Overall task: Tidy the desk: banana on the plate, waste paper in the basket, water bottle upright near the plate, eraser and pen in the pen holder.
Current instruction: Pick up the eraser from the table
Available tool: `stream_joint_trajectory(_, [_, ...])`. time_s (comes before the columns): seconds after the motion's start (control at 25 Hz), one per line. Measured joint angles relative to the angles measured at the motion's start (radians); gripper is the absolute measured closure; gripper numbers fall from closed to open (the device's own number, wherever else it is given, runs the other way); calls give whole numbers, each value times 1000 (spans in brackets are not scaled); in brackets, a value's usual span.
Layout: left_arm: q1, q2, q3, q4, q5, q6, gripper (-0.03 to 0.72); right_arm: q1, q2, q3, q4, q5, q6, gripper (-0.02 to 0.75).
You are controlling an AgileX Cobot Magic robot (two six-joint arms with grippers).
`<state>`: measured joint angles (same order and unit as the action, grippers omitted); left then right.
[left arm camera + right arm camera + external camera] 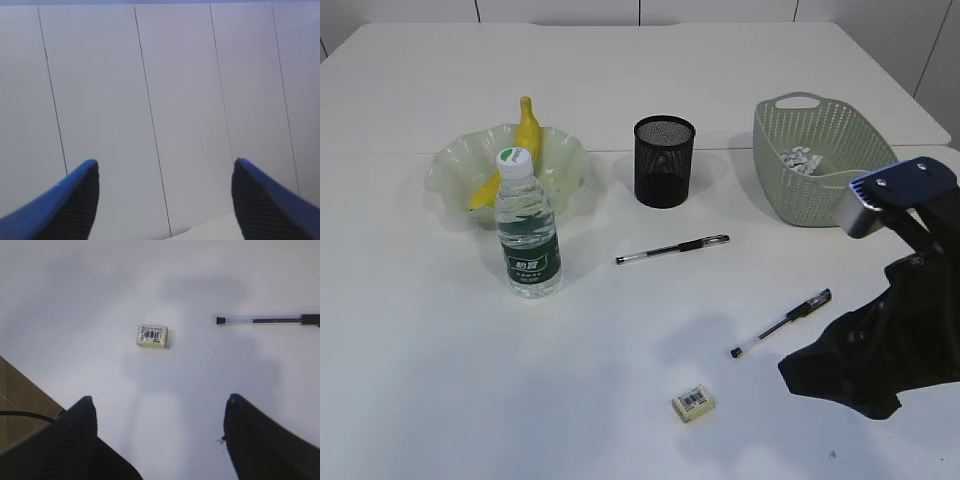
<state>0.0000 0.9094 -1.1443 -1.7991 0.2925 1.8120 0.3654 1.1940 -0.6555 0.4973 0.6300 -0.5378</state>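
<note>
The banana [527,135] lies on the pale-green plate [450,178], and the water bottle [528,228] stands upright just in front of it. Behind the middle of the desk [440,380] stands the black mesh pen holder [663,160]. The waste paper [800,159] sits inside the basket [820,190]. One pen [672,250] lies mid-desk and another pen [782,322] lies nearer the right arm. The eraser [693,402] rests near the front edge. My right gripper [160,399] hovers open above the desk, short of the eraser [152,336]. My left gripper [166,162] is open and empty, facing a wall.
In the right wrist view the desk edge and brown floor [20,390] show at the lower left, and the nearer pen [265,319] lies to the upper right of the eraser. The right arm [900,330] fills the desk's front right corner.
</note>
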Motion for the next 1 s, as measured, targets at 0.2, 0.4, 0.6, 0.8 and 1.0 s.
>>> stream_joint_trajectory(0.2, [0, 0, 0, 0, 0, 0, 99, 0, 46, -45, -2, 39, -1, 152])
stream_joint_trajectory(0.4, [0, 0, 0, 0, 0, 0, 99, 0, 94, -88, -2, 54, -1, 152])
stream_joint_trajectory(0.6, [0, 0, 0, 0, 0, 0, 99, 0, 153, -117, 0, 73, -1, 152])
stream_joint_trajectory(0.8, [0, 0, 0, 0, -2, 0, 99, 0, 197, -129, 2, 95, -1, 152])
stream_joint_trajectory(1.0, [0, 0, 0, 0, -6, 0, 99, 0, 211, -133, 14, 100, -1, 152])
